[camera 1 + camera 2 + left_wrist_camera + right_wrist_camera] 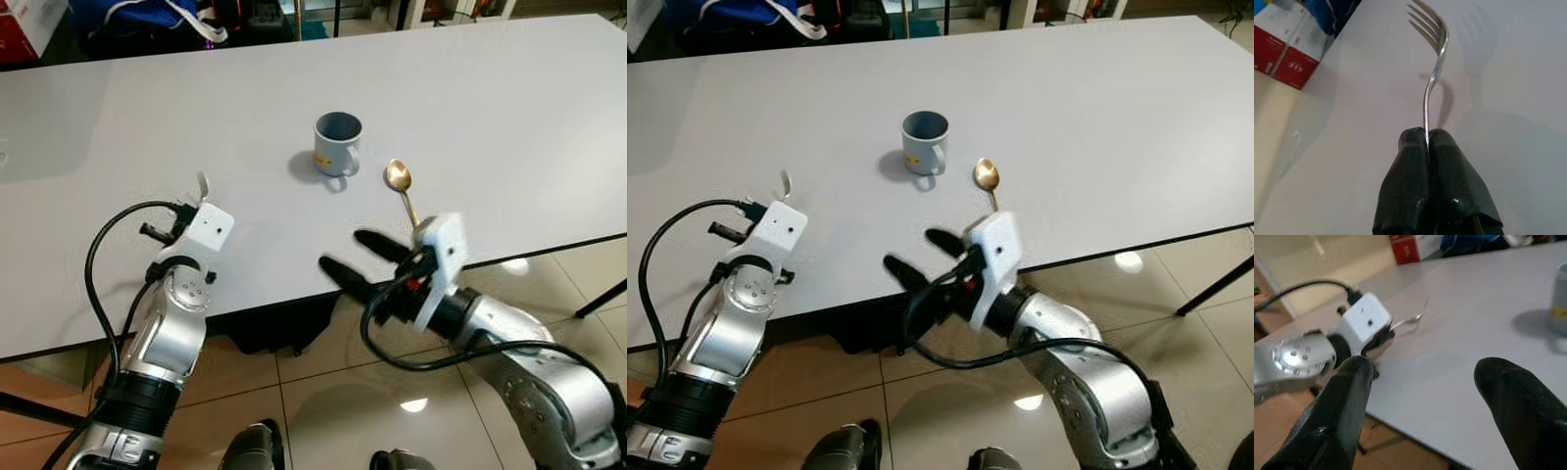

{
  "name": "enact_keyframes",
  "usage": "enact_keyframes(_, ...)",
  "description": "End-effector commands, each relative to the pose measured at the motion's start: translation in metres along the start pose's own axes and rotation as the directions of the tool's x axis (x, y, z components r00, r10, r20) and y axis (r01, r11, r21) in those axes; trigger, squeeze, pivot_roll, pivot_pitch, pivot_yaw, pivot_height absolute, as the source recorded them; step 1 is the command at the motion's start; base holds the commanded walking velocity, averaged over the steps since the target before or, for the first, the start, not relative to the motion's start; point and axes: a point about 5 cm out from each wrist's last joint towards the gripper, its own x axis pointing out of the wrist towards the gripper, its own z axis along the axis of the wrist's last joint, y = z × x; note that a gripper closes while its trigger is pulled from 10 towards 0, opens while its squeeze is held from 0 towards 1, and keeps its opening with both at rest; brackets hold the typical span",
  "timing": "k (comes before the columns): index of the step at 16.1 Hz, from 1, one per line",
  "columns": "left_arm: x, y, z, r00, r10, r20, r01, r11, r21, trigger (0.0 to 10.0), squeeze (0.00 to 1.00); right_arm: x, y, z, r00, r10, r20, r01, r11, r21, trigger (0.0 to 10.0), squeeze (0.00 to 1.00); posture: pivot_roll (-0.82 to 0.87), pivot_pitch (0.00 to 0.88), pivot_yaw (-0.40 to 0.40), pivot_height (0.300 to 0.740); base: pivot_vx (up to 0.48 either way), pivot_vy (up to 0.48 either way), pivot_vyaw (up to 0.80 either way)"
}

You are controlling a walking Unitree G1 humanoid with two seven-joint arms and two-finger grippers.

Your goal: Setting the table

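You see two silver, rounded-jointed arms with screw-dotted caps, each carrying a white boxy wrist camera housing looped by black cables, ending in the left gripper point(1427, 147) and right gripper point(358, 255) of long glossy black fingers point(1339, 406).

Left gripper point(1427, 147) clamped, right gripper point(361, 259) apparently spread.

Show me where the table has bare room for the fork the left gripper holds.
Bare table lies left of the mug, ahead of the left gripper shut on the fork. The far right stretch is bare too. It is crowded only between the mug and the spoon, near the open right gripper.
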Motion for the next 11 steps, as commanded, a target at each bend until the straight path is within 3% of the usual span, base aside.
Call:
enact_keyframes(1, 0.001, -0.001, -0.005, 0.999, -0.020, -0.026, 0.021, 0.999, 0.032, 10.0, 0.00, 0.004, 0.002, 0.001, 0.999, 0.034, -0.007, -0.034, 0.999, -0.012, 10.0, 0.00, 0.02, 0.119, 0.044, 0.740, 0.000, 0.000, 0.00)
enact_keyframes(3, 0.002, -0.002, -0.003, 0.999, -0.034, -0.013, 0.034, 0.999, 0.028, 10.0, 0.00, 0.005, 0.002, 0.002, 0.999, 0.035, -0.004, -0.035, 0.999, -0.017, 10.0, 0.00, 0.03, 0.118, 0.046, 0.740, 0.000, 0.000, 0.00)
enact_keyframes(5, 0.002, -0.005, 0.009, 0.996, -0.091, 0.005, 0.091, 0.995, -0.052, 10.0, 0.00, 0.003, 0.001, 0.001, 0.999, 0.035, -0.007, -0.035, 0.999, -0.025, 10.0, 0.00, 0.03, 0.107, 0.052, 0.740, 0.000, 0.000, 0.00)
enact_keyframes(6, 0.002, -0.005, 0.012, 0.994, -0.108, 0.007, 0.108, 0.990, -0.090, 10.0, 0.64, 0.002, 0.000, 0.002, 1.000, 0.031, -0.004, -0.031, 0.999, -0.029, 10.0, 0.00, 0.03, 0.108, 0.053, 0.740, 0.000, 0.000, 0.00)
enact_keyframes(7, 0.003, -0.004, 0.013, 0.994, -0.112, 0.008, 0.112, 0.987, -0.111, 10.0, 1.00, 0.002, -0.001, 0.003, 1.000, 0.029, -0.003, -0.029, 0.999, -0.031, 10.0, 0.00, 0.03, 0.108, 0.056, 0.740, 0.000, 0.000, 0.00)
enact_keyframes(11, 0.003, -0.004, 0.016, 0.989, -0.148, -0.002, 0.145, 0.973, -0.180, 10.0, 1.00, 0.001, -0.005, 0.005, 1.000, 0.018, -0.004, -0.019, 0.999, -0.045, 10.0, 0.00, 0.03, 0.103, 0.057, 0.740, 0.000, 0.000, 0.00)
